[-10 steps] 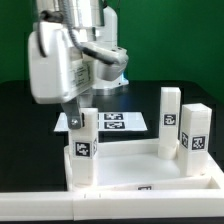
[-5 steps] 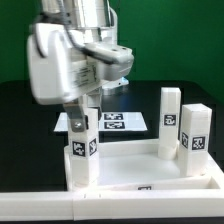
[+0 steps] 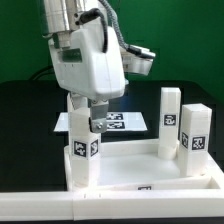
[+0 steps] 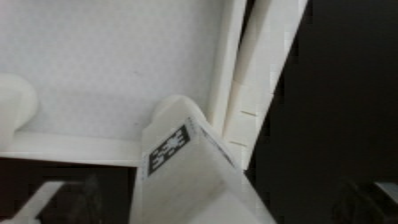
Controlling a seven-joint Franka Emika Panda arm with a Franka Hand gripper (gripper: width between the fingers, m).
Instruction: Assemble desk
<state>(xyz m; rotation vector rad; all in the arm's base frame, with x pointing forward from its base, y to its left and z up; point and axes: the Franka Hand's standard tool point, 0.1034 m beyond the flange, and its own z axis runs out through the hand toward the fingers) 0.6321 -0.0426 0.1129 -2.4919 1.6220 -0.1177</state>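
Note:
The desk panel lies flat at the front of the table, rim up. One white tagged leg stands upright at its corner on the exterior view's left. My gripper comes down from above and is open around the top of this leg. In the wrist view the same leg runs between the jaws of my gripper, with the panel's floor and rim beyond it. Two more tagged legs stand upright at the panel's far right.
The marker board lies flat on the black table behind the panel. The arm's large white body hangs over the left half of the scene. A rounded white shape shows at the wrist view's edge; I cannot tell what it is.
The wrist has turned about the vertical axis while staying over the left leg, so its body now faces a somewhat different way. The leg stays upright in its corner. The other legs have not moved.

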